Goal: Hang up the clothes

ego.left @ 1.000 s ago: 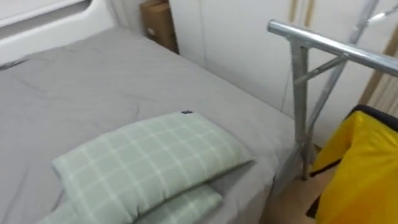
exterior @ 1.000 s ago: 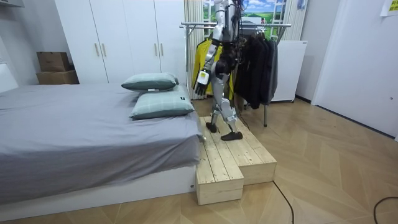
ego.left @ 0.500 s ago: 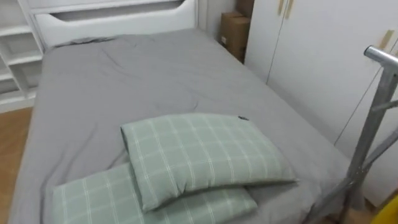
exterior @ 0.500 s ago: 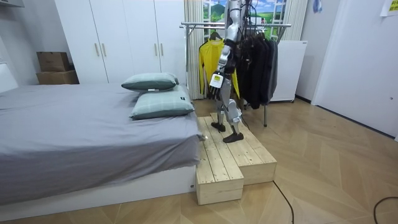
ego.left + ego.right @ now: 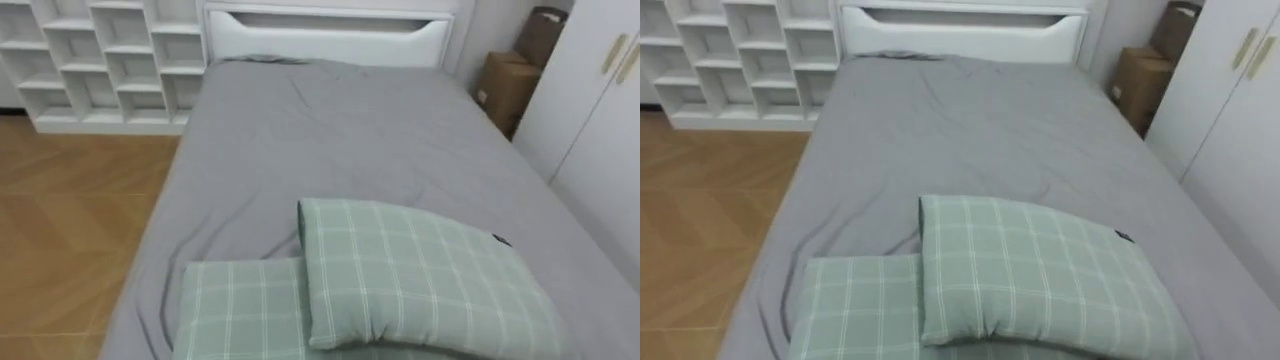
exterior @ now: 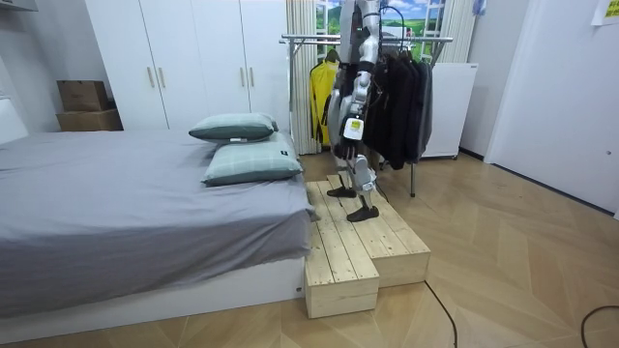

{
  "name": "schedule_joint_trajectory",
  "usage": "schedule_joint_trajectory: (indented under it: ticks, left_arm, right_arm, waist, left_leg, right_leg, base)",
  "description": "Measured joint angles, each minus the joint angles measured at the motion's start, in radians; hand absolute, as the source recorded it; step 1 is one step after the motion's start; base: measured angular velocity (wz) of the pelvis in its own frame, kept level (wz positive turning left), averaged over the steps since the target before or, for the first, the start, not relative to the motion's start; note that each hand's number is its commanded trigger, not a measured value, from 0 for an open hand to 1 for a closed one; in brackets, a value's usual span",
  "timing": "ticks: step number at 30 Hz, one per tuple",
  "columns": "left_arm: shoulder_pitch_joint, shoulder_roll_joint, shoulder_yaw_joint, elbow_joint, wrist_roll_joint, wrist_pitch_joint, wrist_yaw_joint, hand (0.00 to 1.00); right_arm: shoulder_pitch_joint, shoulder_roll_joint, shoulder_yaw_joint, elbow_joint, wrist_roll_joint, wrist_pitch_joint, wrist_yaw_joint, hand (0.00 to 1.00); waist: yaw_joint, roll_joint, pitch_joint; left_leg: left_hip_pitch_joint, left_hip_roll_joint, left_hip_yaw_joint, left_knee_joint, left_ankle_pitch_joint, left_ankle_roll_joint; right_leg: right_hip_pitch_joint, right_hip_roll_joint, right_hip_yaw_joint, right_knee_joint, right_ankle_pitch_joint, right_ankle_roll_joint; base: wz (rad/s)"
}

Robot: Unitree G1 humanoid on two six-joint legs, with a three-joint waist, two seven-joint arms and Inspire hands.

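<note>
Yellow and black clothes point(image 6: 404, 97) hung at about three o'clock, and the left hand's point(image 6: 350, 127) hold couldn't be told.

Lower pillow point(image 5: 235, 310) partly off btm edge.

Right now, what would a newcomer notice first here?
Two green checked pillows, one lying on the other, at the near end of the grey bed. In the room view, the robot stands on a wooden platform beside the bed, by a clothes rack hung with dark clothes and a yellow garment.
</note>
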Motion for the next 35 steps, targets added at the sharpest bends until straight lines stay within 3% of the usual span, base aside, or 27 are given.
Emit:
schedule_joint_trajectory:
  ticks: [2, 6, 9, 10, 13, 16, 24, 31, 35]
  left_arm:
    - [0.02, -0.003, -0.001, 0.002, 0.006, 0.006, 0.01, 0.0]
    - [0.057, -0.013, 0.007, 0.0, 0.039, 0.018, 0.022, 0.0]
    - [0.074, -0.021, 0.007, 0.0, 0.107, 0.027, 0.032, 0.0]
    - [0.073, -0.021, 0.007, -0.01, 0.14, 0.028, 0.035, 0.0]
    - [0.061, -0.019, 0.008, -0.068, 0.232, 0.028, 0.043, 0.0]
    - [0.058, -0.02, -0.013, -0.086, 0.286, 0.026, 0.044, 0.0]
    - [0.061, -0.024, -0.033, -0.086, 0.313, 0.042, 0.052, 0.0]
    - [0.061, -0.026, -0.03, -0.086, 0.316, 0.047, 0.056, 0.0]
    - [0.054, -0.03, -0.031, -0.086, 0.314, 0.047, 0.057, 0.0]
  right_arm:
    - [-0.003, -0.013, 0.035, -0.001, -0.008, 0.0, 0.005, 0.0]
    - [-0.024, -0.014, 0.046, -0.001, -0.079, -0.005, 0.014, 0.0]
    - [-0.034, -0.011, 0.079, 0.004, -0.096, -0.007, 0.035, 0.0]
    - [-0.033, -0.007, 0.085, 0.008, -0.092, -0.009, 0.051, 0.0]
    - [-0.036, 0.004, 0.087, 0.018, -0.089, -0.013, 0.09, 0.0]
    - [-0.041, 0.003, 0.086, 0.049, -0.064, -0.018, 0.105, 0.0]
    - [-0.032, 0.0, 0.077, 0.054, -0.044, -0.017, 0.124, 0.0]
    - [-0.024, -0.002, 0.065, 0.062, -0.02, -0.018, 0.125, 0.0]
    - [-0.02, -0.006, 0.063, 0.061, -0.015, -0.037, 0.124, 0.0]
  waist:
    - [0.022, 0.0, 0.0022]
    - [0.025, -0.003, 0.0065]
    - [0.024, -0.018, 0.01]
    - [0.019, -0.023, 0.0158]
    - [0.018, -0.044, 0.0125]
    - [0.018, -0.045, 0.0116]
    - [0.016, -0.043, 0.0036]
    - [-0.005, -0.036, -0.0014]
    - [-0.013, -0.024, -0.0037]
  left_leg:
    - [0.004, 0.0, -0.014, -0.006, 0.003, -0.004]
    - [-0.009, 0.0, -0.029, -0.002, 0.003, -0.005]
    - [-0.029, -0.001, -0.059, 0.017, 0.003, -0.005]
    - [-0.04, -0.001, -0.084, 0.03, 0.003, -0.006]
    - [-0.09, 0.0, -0.144, 0.055, 0.002, -0.016]
    - [-0.108, 0.002, -0.182, 0.083, 0.001, -0.022]
    - [-0.11, 0.003, -0.19, 0.094, 0.004, -0.033]
    - [-0.078, 0.003, -0.163, 0.059, 0.011, -0.035]
    - [-0.063, 0.003, -0.147, 0.04, 0.014, -0.036]
  right_leg:
    - [0.012, 0.004, 0.002, -0.015, -0.003, 0.001]
    - [0.012, 0.004, 0.002, -0.016, -0.008, 0.001]
    - [0.017, 0.004, 0.007, -0.016, -0.016, 0.0]
    - [0.027, 0.004, 0.003, -0.019, -0.02, -0.001]
    - [0.039, 0.017, -0.004, -0.051, -0.027, -0.005]
    - [0.063, 0.028, -0.004, -0.065, -0.032, -0.013]
    - [0.064, 0.032, 0.002, -0.065, -0.047, -0.019]
    - [0.069, 0.032, 0.032, -0.063, -0.047, -0.019]
    - [0.065, 0.033, 0.059, -0.063, -0.047, -0.019]
  base:
    - [0.08]
    - [0.16]
    - [0.31]
    - [0.57]
    - [0.58]
    - [0.4]
    - [0.01]
    - [-0.1]
    - [-0.12]
